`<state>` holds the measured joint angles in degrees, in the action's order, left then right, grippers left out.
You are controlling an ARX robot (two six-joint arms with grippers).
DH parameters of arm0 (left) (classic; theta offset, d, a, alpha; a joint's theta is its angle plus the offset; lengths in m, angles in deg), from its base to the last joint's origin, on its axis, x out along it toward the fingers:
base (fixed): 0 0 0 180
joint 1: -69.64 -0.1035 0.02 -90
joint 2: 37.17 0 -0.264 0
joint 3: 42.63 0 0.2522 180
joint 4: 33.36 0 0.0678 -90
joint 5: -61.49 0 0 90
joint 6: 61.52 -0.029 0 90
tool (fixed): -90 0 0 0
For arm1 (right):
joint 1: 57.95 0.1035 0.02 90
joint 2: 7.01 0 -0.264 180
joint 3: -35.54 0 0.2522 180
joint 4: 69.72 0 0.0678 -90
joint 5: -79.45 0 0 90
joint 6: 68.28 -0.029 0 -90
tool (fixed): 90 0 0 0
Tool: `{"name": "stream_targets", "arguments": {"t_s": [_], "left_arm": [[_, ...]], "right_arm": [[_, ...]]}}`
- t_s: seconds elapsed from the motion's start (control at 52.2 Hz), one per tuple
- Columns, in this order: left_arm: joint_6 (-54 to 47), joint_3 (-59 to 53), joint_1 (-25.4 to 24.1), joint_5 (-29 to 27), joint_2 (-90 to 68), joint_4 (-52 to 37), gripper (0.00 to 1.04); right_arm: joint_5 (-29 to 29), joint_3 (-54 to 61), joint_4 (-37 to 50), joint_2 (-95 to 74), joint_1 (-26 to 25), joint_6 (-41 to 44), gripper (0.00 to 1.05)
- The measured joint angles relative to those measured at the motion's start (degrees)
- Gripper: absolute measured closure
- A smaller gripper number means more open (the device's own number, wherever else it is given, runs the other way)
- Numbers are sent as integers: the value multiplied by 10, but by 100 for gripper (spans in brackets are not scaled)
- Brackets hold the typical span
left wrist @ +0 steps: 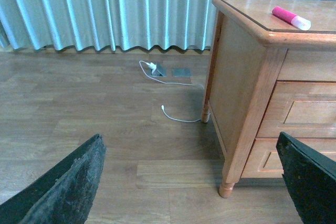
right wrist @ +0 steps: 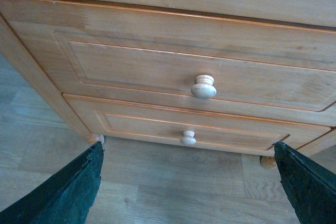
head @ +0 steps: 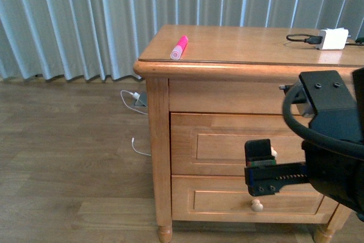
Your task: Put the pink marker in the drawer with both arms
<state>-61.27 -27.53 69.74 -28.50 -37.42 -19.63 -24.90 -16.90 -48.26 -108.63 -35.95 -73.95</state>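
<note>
The pink marker (head: 180, 47) lies on the dresser top near its front left corner; it also shows in the left wrist view (left wrist: 290, 18). The drawer (head: 227, 146) is the taller panelled one in the middle, closed, with its round knob (right wrist: 203, 87) facing my right wrist camera. My right gripper (head: 260, 153) is open and empty, just in front of that knob, and in its wrist view (right wrist: 189, 182) the jaws stand wide apart, below the knob. My left gripper (left wrist: 191, 182) is open and empty, low over the floor to the left of the dresser, out of the front view.
A shallower drawer with a smaller knob (right wrist: 188, 138) sits below. A white charger block with black cable (head: 333, 39) lies on the top at the back right. A white cable (left wrist: 173, 114) lies on the wooden floor by the dresser leg (left wrist: 226, 187). Curtains hang behind.
</note>
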Motion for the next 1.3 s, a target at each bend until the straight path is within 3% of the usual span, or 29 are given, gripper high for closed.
{"name": "stream_targets", "arguments": {"t_s": [0.536, 1.188, 1.303], "left_arm": [[0, 0, 0, 0, 0, 0, 6], [0, 0, 0, 0, 0, 0, 6], [0, 0, 0, 0, 0, 0, 6]], "right_arm": [[-11, -173, 0, -189, -34, -12, 8], [5, -196, 16, -228, -48, -10, 8], [8, -196, 18, -229, -48, -10, 23]]}}
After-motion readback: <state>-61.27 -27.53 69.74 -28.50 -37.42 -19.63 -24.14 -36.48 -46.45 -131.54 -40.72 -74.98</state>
